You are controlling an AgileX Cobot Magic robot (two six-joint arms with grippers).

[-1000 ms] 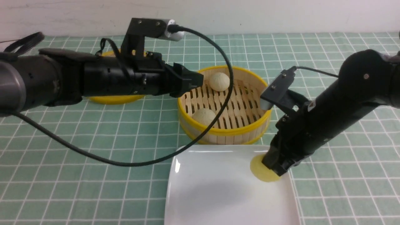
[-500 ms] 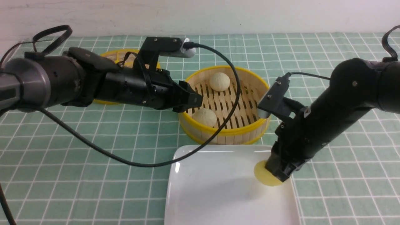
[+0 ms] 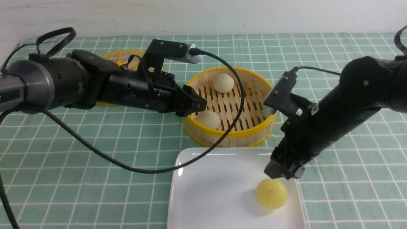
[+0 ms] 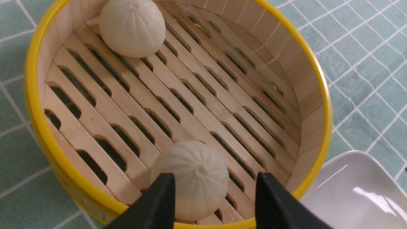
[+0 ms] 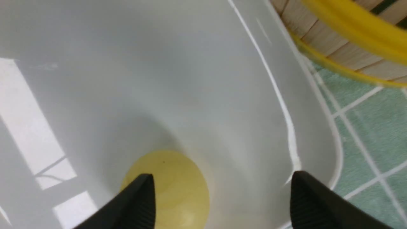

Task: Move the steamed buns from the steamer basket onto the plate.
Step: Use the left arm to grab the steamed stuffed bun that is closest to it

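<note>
Lid [image 3: 118, 56] mostly behind left arm [image 3: 79, 82], near edge of plate [image 3: 216, 190] off-frame

A green cloth [image 3: 79, 197] printed with a grid of thin white lines covers the whole tabletop and runs back to a plain white wall [image 3: 222, 16] along the far edge. The cloth lies fairly flat, though slight ripples bend the lines here and there. The same green squares show sharply in the left wrist view and blurred in the right wrist view. On the cloth, towards the far left, lies a flat round lid [image 3: 125, 55] with a yellow rim, a pale woven face and a yellow spoke. Only its far part and a strip of its near rim show; the rest is hidden
</note>
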